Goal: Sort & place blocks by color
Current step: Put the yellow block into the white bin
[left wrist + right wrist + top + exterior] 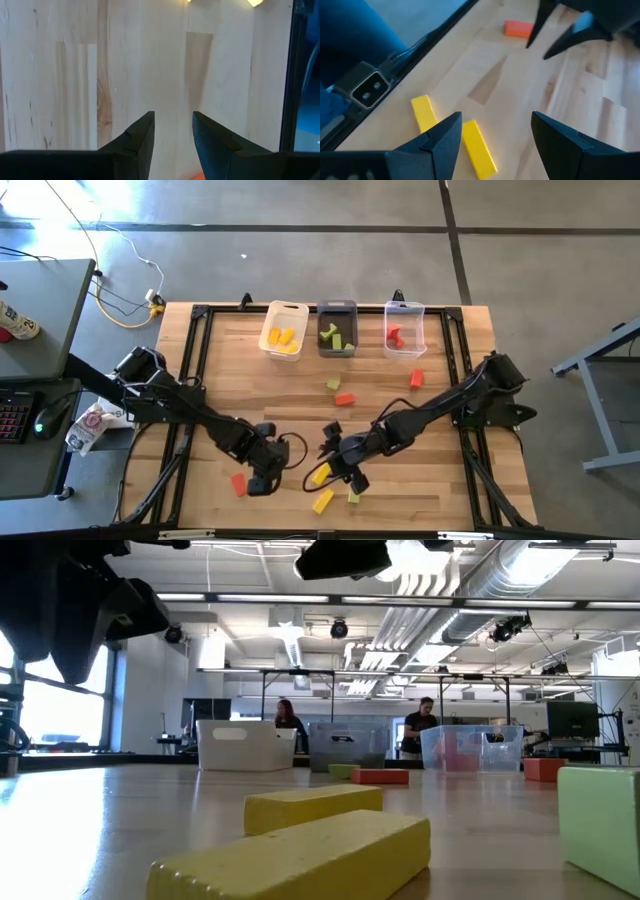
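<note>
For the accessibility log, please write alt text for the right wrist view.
The right gripper, fingers half open, hovers over two yellow blocks lying side by side on the wooden table. Farther off lie a red block and the left gripper.

— Where can you pass?

— You have mostly bare wood across the table (240,360) middle, between the bins (337,330) and both arms.

— What blocks you?

— Two yellow blocks (322,487) and a green block (354,497) lie near the front edge under the right gripper (340,460); a red block (239,484) sits beside the left gripper (265,472).
</note>
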You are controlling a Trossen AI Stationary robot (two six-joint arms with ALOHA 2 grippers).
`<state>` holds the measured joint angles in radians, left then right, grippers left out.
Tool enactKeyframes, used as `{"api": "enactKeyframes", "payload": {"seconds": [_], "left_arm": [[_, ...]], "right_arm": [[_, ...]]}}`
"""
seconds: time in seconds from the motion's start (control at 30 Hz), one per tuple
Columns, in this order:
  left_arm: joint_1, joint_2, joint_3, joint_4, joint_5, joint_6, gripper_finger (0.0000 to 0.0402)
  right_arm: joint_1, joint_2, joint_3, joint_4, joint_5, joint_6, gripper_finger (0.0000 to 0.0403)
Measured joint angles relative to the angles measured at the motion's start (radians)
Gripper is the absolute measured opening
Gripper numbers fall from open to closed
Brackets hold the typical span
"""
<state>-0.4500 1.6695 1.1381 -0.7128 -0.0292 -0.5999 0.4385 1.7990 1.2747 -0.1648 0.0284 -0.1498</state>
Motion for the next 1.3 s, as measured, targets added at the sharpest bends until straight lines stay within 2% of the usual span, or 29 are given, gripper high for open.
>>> {"api": "enactKeyframes", "payload": {"seconds": [0.43,1.03,1.3], "left_arm": [[-0.003,0.000,0.000,0.002,-0.001,-0.003,0.0117],[-0.003,0.000,0.000,0.005,-0.004,-0.003,0.0117],[-0.003,0.000,0.000,0.004,-0.004,0.000,0.0117]], "right_arm": [[-0.006,0.114,0.000,0.014,-0.087,-0.048,0.0226],[-0.047,0.248,0.000,0.020,-0.091,-0.087,0.0226],[-0.073,0.282,0.001,0.025,-0.160,-0.073,0.0222]]}}
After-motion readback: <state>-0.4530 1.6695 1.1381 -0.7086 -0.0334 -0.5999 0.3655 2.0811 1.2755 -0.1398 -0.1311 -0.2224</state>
